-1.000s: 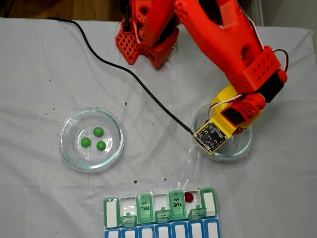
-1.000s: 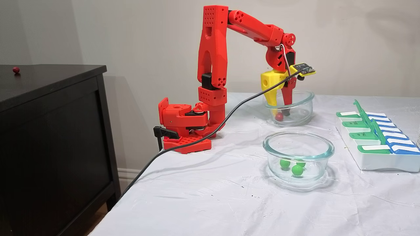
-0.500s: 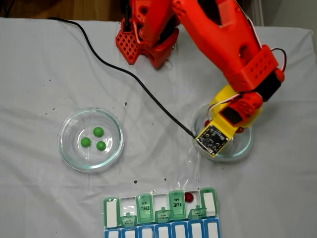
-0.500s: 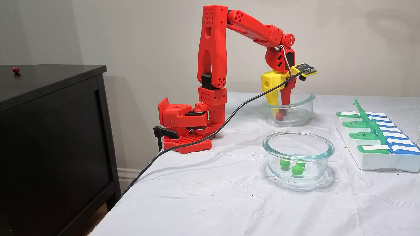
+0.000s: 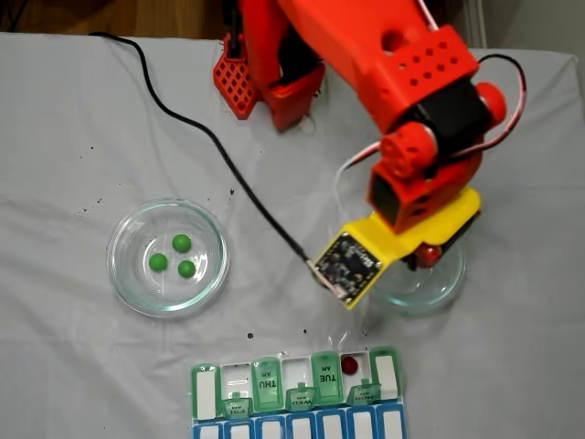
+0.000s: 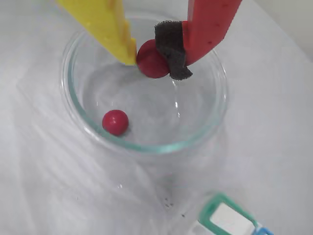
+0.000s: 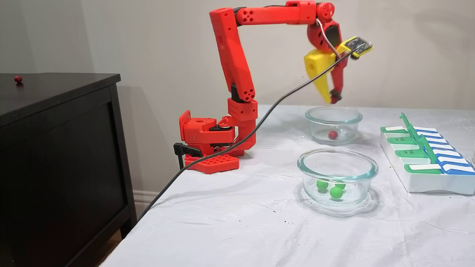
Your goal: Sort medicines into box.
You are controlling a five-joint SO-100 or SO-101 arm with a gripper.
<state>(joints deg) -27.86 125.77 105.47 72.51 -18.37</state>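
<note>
My gripper (image 6: 151, 58) is shut on a dark red pill (image 6: 149, 66), pinched between the yellow finger and the red finger's black pad. In a fixed view the gripper (image 7: 333, 98) hangs well above the far glass dish (image 7: 333, 111). One red pill (image 6: 115, 122) lies in that dish (image 6: 146, 147). Three green pills (image 5: 175, 258) sit in the other dish (image 5: 119, 274). The box (image 5: 297, 395) lies at the near edge, with one red pill (image 5: 348, 365) in an open compartment near its right end. Its side shows in a fixed view (image 7: 426, 181).
A black cable (image 5: 201, 128) runs from the wrist camera across the cloth and off the table. The arm's red base (image 7: 209, 142) stands at the table's edge. A dark cabinet (image 7: 55, 155) beside the table carries a stray red pill (image 7: 17, 79).
The gripper closed on a red pill inside the far dish and rose out of it with the pill. The arm has straightened upward. One red pill stays in the dish.
</note>
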